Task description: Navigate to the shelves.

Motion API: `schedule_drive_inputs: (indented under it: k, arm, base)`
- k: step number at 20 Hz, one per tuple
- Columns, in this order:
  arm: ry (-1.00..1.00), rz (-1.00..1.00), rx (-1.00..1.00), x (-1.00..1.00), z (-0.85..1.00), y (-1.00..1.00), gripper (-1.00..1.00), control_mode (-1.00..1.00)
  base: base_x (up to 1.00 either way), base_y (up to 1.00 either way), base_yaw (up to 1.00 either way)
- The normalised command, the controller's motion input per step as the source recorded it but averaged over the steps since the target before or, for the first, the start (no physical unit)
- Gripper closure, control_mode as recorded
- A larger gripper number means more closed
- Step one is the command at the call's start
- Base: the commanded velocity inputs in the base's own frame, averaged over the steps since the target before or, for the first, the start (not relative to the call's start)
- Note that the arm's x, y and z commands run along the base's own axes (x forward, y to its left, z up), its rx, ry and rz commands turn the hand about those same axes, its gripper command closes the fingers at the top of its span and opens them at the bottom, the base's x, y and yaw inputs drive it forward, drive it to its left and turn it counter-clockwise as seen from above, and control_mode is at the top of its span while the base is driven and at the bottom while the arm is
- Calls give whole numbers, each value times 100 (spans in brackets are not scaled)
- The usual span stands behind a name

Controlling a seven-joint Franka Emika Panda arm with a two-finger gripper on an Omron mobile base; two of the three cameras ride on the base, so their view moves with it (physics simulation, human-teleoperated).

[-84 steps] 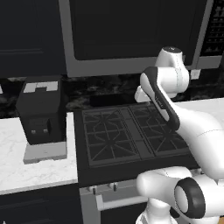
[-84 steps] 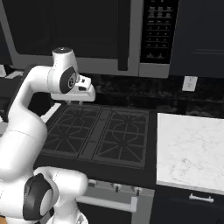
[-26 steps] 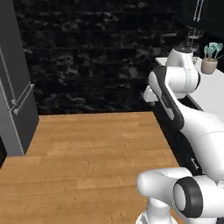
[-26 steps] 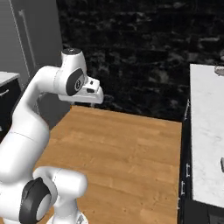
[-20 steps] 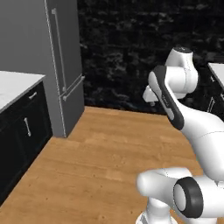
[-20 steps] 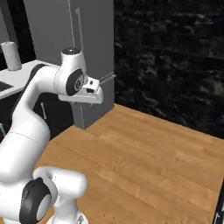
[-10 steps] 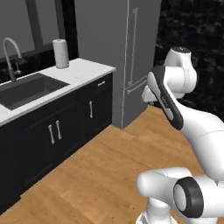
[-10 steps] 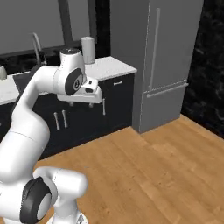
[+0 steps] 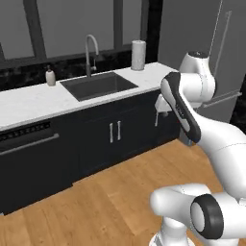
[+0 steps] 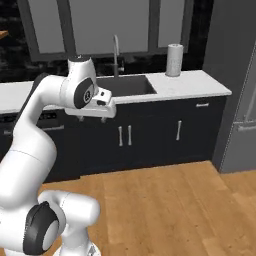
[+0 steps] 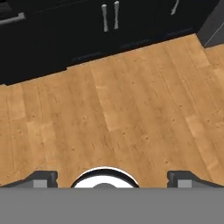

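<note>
A thin sliver of light brown wood [image 10: 3,34] at the far left edge of the right base view, above the counter, may be the shelves; too little shows to be sure. My gripper [image 9: 157,116] hangs in the air in front of the dark sink cabinets, well above the floor. From the right base view the gripper [image 10: 96,119] points down. In the hand view the gripper [image 11: 112,177] is open, its fingertips [image 11: 42,177] far apart with nothing between them, over the wooden floor [image 11: 131,109].
A white marble counter [image 9: 33,101] holds a sink [image 9: 98,86] with a tall faucet [image 9: 89,50], a soap bottle [image 9: 50,77] and a paper towel roll [image 9: 138,55]. Dark cabinets [image 9: 115,134] stand below it. A grey fridge [image 9: 226,57] rises at the right.
The whole picture has swung: the base has turned from the stove past a dark wall and the fridge to the sink counter. The arm keeps its pose and the gripper stays open.
</note>
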Motion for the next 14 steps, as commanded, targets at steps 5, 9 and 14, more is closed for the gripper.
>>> schedule_drive_inputs:
  k: [5, 9, 14]
  arm:
    - [0, 0, 0, 0, 0, 0, -100, 100]
    - [0, 0, 0, 0, 0, 0, -100, 100]
    - [0, 0, 0, 0, 0, 0, -100, 100]
  base:
    - [14, 0, 61]
    - [34, 0, 57]
    - [81, 31, 32]
